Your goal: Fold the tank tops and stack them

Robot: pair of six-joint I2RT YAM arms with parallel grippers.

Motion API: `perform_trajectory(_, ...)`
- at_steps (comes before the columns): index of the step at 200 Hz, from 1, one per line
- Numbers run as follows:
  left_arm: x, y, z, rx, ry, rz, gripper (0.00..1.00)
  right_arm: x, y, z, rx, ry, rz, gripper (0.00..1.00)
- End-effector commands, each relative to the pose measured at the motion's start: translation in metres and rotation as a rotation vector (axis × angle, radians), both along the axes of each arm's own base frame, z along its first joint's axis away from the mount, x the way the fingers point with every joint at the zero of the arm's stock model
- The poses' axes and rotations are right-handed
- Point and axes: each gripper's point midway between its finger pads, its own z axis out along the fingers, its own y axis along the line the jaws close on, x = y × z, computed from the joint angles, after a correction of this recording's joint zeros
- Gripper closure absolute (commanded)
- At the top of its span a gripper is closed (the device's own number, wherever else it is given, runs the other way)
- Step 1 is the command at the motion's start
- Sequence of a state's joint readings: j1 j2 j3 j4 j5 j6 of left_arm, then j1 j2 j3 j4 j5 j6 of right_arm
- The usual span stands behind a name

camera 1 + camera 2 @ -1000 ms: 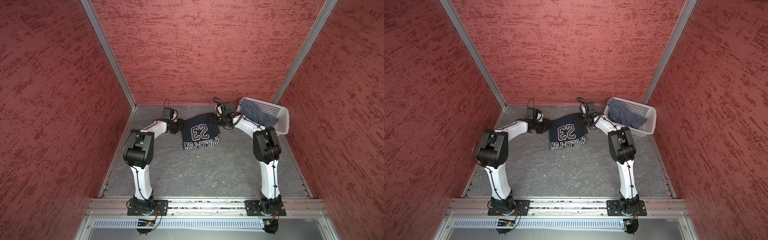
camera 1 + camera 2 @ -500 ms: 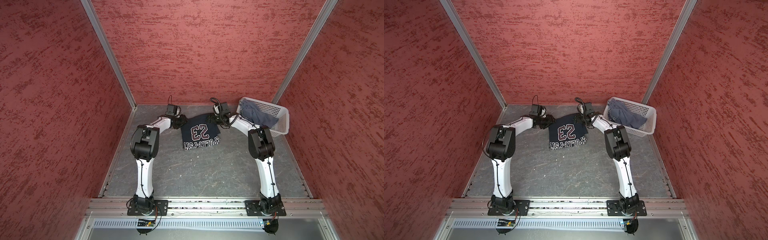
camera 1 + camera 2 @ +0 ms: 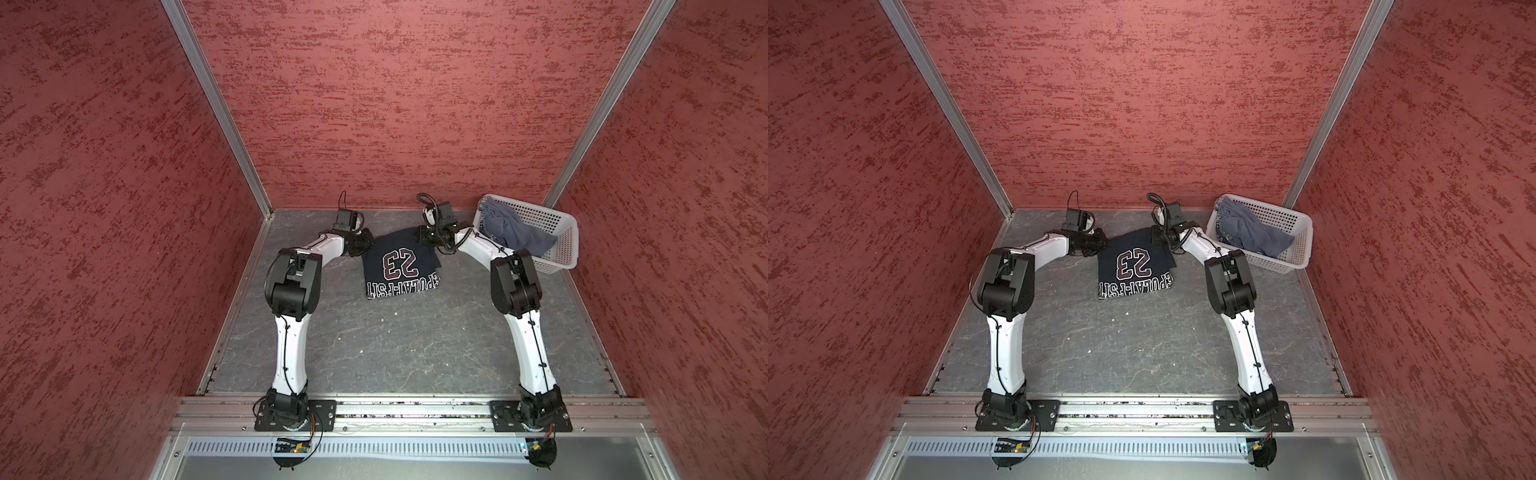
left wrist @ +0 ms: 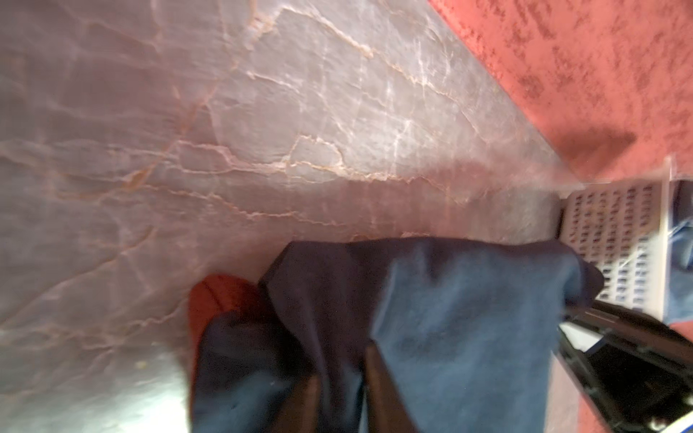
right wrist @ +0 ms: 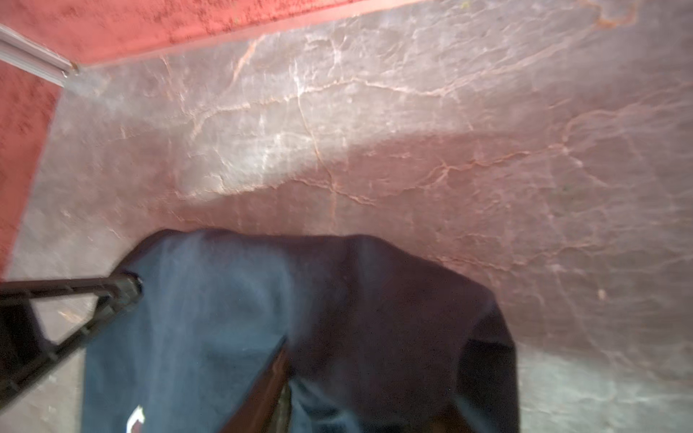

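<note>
The left tool (image 3: 365, 246) is closing on the far-left corner of the navy tank top (image 3: 398, 266), which lies at the back of the worktop (image 3: 395, 353). The right tool (image 3: 423, 240) is closing on its far-right corner. Raise both evenly, keeping the edge taut, and fold toward the near hem. The grey tank top (image 3: 513, 232) lies in the basket (image 3: 567, 249).

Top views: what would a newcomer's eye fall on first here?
The navy tank top with its big "23" lies at the far middle of the table. The left gripper and right gripper are at its far corners, jaws closing on cloth. Next comes the white basket at the far right, holding the crumpled blue-grey tank top.
</note>
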State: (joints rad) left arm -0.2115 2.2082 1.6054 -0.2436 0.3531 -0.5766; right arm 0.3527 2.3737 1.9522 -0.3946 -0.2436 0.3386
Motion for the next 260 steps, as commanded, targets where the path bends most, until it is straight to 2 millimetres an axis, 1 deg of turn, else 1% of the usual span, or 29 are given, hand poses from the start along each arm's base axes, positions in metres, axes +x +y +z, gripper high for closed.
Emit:
perform_trajectory(1,0.003,-0.011,0.032,-0.050,-0.094,-0.015,0.90,-0.001,0.006,0.015,0.012,-0.019,0.020,0.71)
perform_trajectory(19,-0.002,-0.014,0.054,-0.072,-0.153,-0.016,0.96,-0.005,0.003,0.025,0.014,-0.036,0.014,0.82)
perform_trajectory(35,-0.009,-0.014,0.071,-0.082,-0.196,-0.014,0.99,-0.008,0.002,0.040,0.023,-0.060,0.013,0.90)
perform_trajectory(39,-0.010,-0.014,0.078,-0.086,-0.213,-0.012,1.00,-0.008,0.001,0.043,0.026,-0.065,0.012,0.91)
perform_trajectory(61,-0.026,-0.013,0.102,-0.099,-0.280,-0.003,1.00,-0.019,0.002,0.066,0.060,-0.097,0.023,0.96)
perform_trajectory(69,-0.032,-0.012,0.112,-0.101,-0.306,0.000,1.00,-0.025,0.002,0.074,0.074,-0.109,0.029,0.97)
perform_trajectory(84,-0.046,-0.011,0.124,-0.094,-0.337,0.004,1.00,-0.037,0.002,0.089,0.096,-0.138,0.039,0.98)
perform_trajectory(109,-0.071,-0.009,0.137,-0.077,-0.376,0.013,1.00,-0.059,0.004,0.109,0.141,-0.167,0.068,0.99)
perform_trajectory(140,-0.105,-0.002,0.156,-0.031,-0.436,0.057,1.00,-0.082,0.013,0.122,0.193,-0.167,0.120,0.99)
perform_trajectory(155,-0.119,-0.001,0.166,-0.010,-0.470,0.067,1.00,-0.091,0.018,0.124,0.204,-0.156,0.140,0.99)
perform_trajectory(173,-0.133,0.001,0.173,0.009,-0.491,0.083,1.00,-0.100,0.024,0.127,0.222,-0.149,0.158,0.99)
perform_trajectory(189,-0.142,0.003,0.174,0.042,-0.499,0.103,1.00,-0.108,0.030,0.127,0.232,-0.143,0.173,0.99)
perform_trajectory(203,-0.142,0.005,0.169,0.050,-0.482,0.108,1.00,-0.108,0.031,0.122,0.233,-0.130,0.166,0.99)
perform_trajectory(223,-0.131,0.007,0.154,0.061,-0.443,0.107,1.00,-0.100,0.027,0.110,0.197,-0.114,0.127,0.99)
perform_trajectory(242,-0.116,0.009,0.138,0.069,-0.401,0.107,1.00,-0.086,0.023,0.096,0.163,-0.106,0.099,0.99)
perform_trajectory(260,-0.098,0.011,0.125,0.076,-0.372,0.107,1.00,-0.074,0.028,0.084,0.147,-0.091,0.105,0.99)
